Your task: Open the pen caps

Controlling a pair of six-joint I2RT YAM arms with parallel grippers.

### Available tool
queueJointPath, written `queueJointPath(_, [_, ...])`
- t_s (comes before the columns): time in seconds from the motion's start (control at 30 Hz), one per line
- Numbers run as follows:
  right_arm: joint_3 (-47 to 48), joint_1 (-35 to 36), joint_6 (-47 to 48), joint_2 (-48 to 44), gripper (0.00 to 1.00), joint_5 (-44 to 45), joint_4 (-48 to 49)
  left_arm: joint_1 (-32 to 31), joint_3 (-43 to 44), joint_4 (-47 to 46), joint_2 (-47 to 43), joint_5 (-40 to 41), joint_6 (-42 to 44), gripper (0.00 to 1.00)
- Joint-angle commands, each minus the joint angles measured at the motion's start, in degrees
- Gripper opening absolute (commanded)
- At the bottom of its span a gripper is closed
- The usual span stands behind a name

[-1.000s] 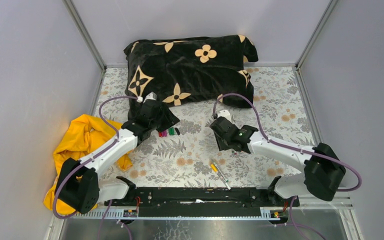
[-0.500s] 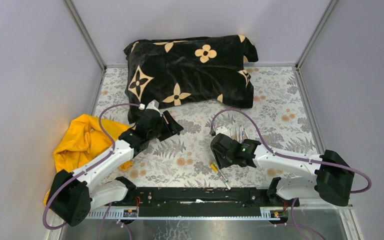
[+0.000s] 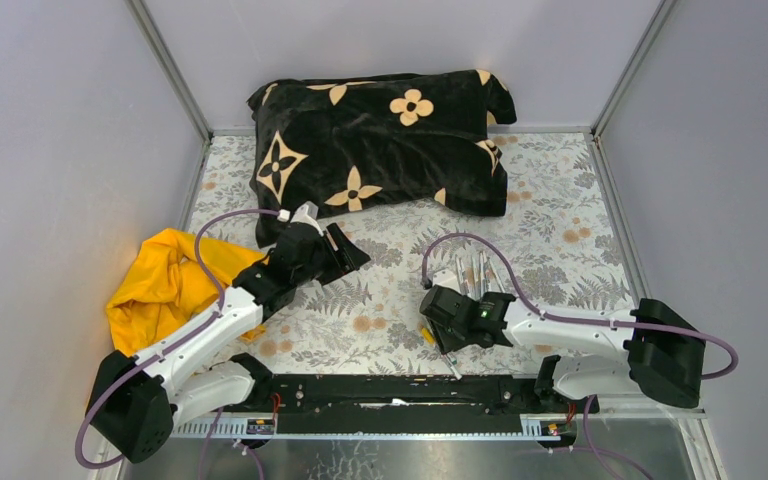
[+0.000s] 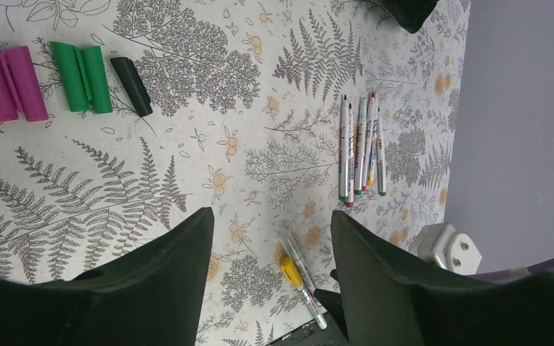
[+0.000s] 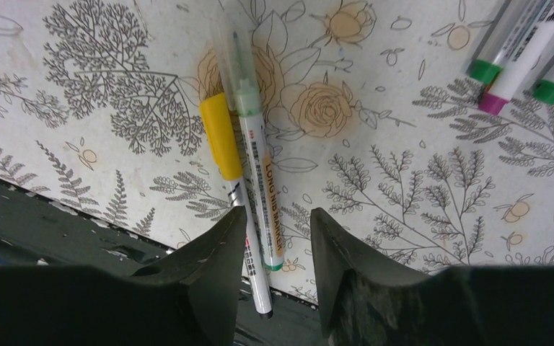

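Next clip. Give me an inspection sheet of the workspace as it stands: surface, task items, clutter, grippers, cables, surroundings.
Surface: table under a floral cover, lying flat.
Job's things: magenta cap, green cap and black cap loose in a row; bundle of pens side by side; yellow-capped pen beside a second pen at the near edge.
Clutter: black flowered blanket at the back; yellow cloth at the left.
Grippers: left gripper open, empty; right gripper open over the two near pens.
Cables: purple left cable and right cable, looping free.
Surroundings: grey walls; nothing else seen.
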State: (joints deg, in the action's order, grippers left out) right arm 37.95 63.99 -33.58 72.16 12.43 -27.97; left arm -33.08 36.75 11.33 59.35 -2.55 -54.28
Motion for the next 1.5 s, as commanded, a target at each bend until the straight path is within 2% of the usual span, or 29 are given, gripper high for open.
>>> queueJointPath(0.0, [-0.60, 2.08, -2.21, -0.93, 0.45, 0.63, 0.55, -0.44, -0.57, -2.09, -0.75, 1.11, -0.77, 0.67])
queueJointPath(0.37, [0.37, 4.30, -1.92, 0.63, 0.47, 0.99, -0.15, -0.92, -0.91, -3.07, 0.43, 1.25, -1.20, 0.67])
queueJointPath(0.97, [0.10, 4.39, -2.28, 4.75, 0.46, 0.68, 0.19, -0.93, -1.25, -3.85, 0.84, 1.58, -1.08, 0.67])
queueJointPath(1.13, [0.08, 4.39, -2.75, 6.18, 0.43, 1.06, 1.30, -0.93, -1.15, -3.85, 0.85, 1.75, -0.97, 0.67])
queueJointPath(1.47, [1.74, 4.39, -3.67, 9.11, 0.30, 3.62, 1.62, -0.93, -1.10, -4.23, 1.42, 2.15, -1.00, 0.67])
